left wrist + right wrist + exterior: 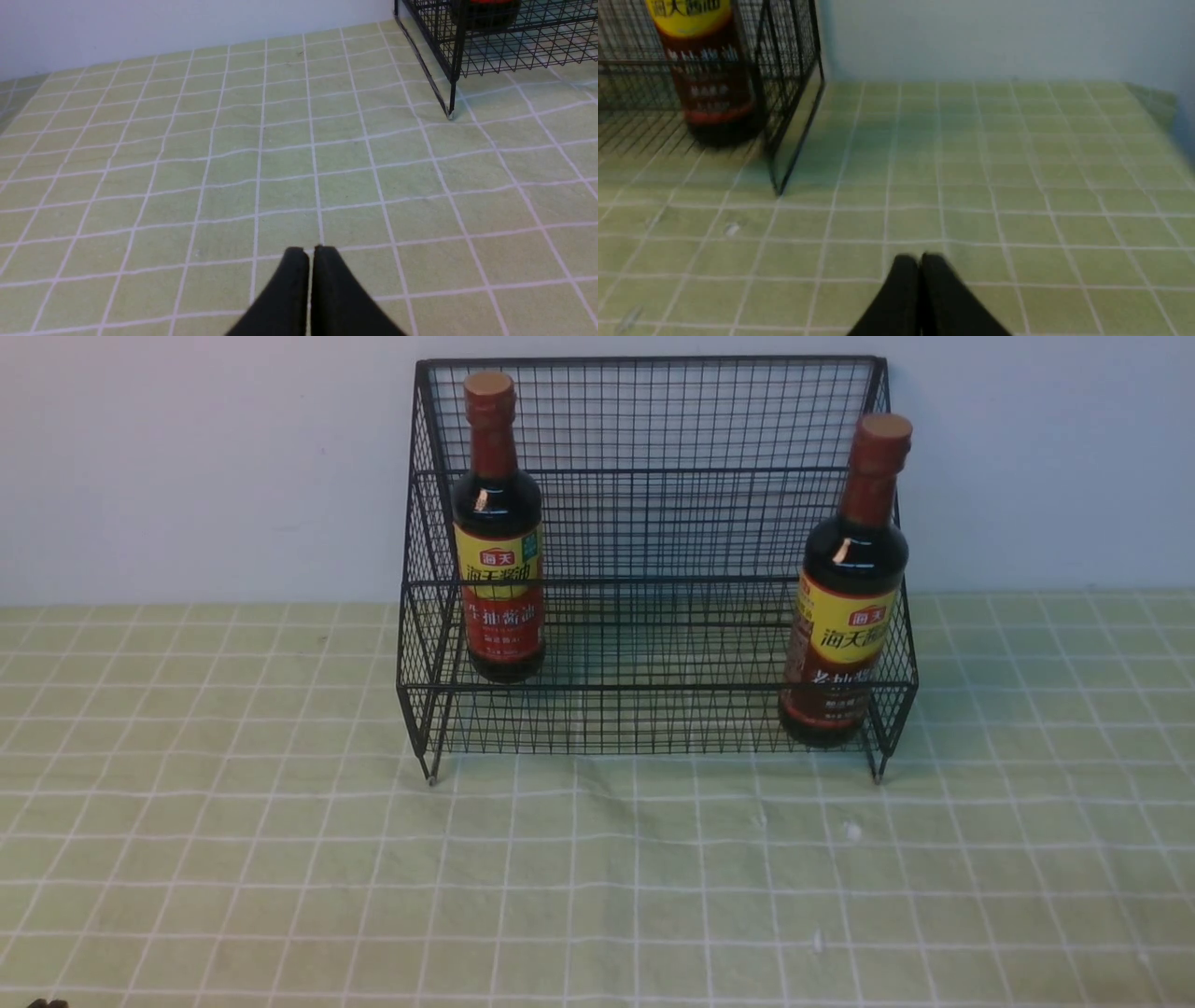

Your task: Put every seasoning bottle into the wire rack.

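The left gripper (309,252) has its fingers pressed together, holding nothing, low over the green checked cloth (233,163); the rack (490,46) stands well apart, its corner foot ahead of it. The right gripper (920,259) is likewise pinched together and empty; the right bottle (707,70) stands well off, inside the rack's lower tier at its right end, tilted slightly. The left bottle (498,532) stands upright on the upper tier at the left end.

My left gripper (309,254): two matte black fingers, smooth, widening from rounded tips. My right gripper (920,261): same black tapered shape, image slightly blurred. No markings discernible.
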